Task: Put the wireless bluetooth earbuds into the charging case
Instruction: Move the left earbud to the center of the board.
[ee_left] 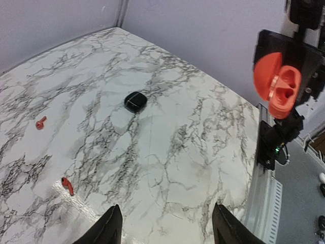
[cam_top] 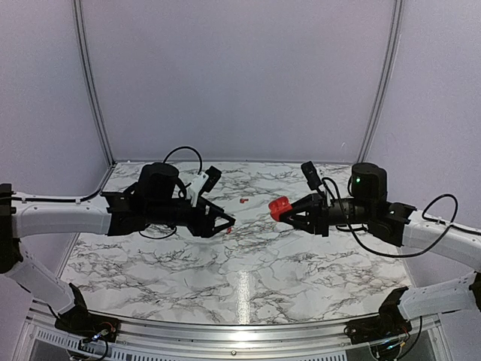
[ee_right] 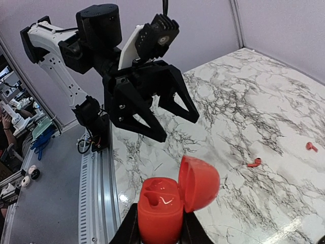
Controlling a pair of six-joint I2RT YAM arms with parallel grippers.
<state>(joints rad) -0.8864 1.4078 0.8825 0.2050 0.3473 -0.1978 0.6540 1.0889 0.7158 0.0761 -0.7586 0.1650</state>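
Two red buds lie loose on the table point(ee_left: 203, 152). The near bud point(ee_left: 67, 186) sits just off to one side of our left gripper point(ee_left: 166, 216), and the far bud point(ee_left: 40, 122) is well apart from it, toward the wall. We see no black buds. The red case point(ee_right: 158, 206) is off the table, pinched low on its body by our right gripper point(ee_right: 160, 231). Its lid point(ee_right: 199, 182) is swung open and its two moulded wells face the left arm. The left gripper hangs above the table with fingers spread and nothing between them.

We judge the step in hand to be picking up the near bud. To do it well, we would shift the left gripper sideways until the bud lies between the fingers. We would then turn the wrist so the pads close across the stem, come down close to the surface and close gently. The right gripper should hold the case steady, tilted so a bud set in a well won't slide out.

The buds look like smooth, hard plastic with a rounded head and a short stem. They will likely skid on the glossy marble-patterned top. The red case is a rounded shell with a satin sheen. A closed oval black case point(ee_left: 135, 101) lies farther out, apart from both buds.
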